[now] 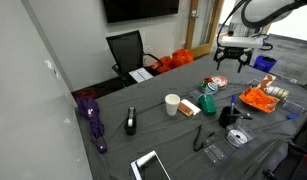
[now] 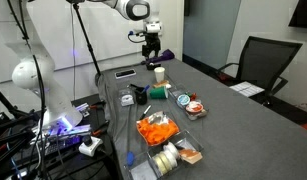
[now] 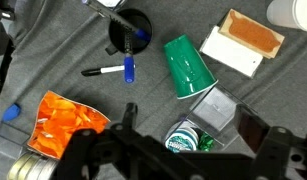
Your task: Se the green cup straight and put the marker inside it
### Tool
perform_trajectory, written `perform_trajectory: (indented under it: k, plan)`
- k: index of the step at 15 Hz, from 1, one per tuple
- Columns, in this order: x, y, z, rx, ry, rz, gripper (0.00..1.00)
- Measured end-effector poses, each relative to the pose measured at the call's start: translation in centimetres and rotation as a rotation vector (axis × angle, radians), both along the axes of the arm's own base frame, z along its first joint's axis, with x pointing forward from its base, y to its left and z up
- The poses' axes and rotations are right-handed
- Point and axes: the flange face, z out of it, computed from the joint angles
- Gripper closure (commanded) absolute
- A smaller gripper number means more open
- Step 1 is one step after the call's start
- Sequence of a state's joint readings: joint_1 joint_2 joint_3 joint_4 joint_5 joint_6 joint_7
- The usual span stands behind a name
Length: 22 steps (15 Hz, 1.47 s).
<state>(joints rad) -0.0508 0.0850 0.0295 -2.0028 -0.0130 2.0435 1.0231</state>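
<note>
Hanging high above the grey table (image 1: 148, 95), the pincer (image 1: 233, 62) has its two fingers spread wide and holds nothing. In the wrist view the green cup (image 3: 188, 67) lies on its side on the table below, just ahead of the open fingers, with its wider end turned toward the pincer. The marker (image 3: 105, 71) lies flat, also ahead of the pincer, to one side of the cup and not touching it.
</note>
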Motion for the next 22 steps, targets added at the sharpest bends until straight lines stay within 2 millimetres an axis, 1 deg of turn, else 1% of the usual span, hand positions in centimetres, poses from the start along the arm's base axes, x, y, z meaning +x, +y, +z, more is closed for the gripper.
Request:
perform_trajectory:
  k: [4,7,9,15,18,22]
  plan:
    - [0.0,0.0,0.1,0.0,-0.002,0.0,0.0]
    - [0.2,0.1,-0.6,-0.009,0.026,-0.102,0.0]
    - [1.1,0.0,-1.8,-0.02,0.063,-0.21,0.0]
    - [4.7,-1.0,-6.4,-0.039,0.184,-0.508,0.0]
    - [6.4,-1.8,-8.2,-0.036,0.224,-0.601,0.0]
    - [7.9,-2.7,-10.1,-0.026,0.273,-0.667,0.0]
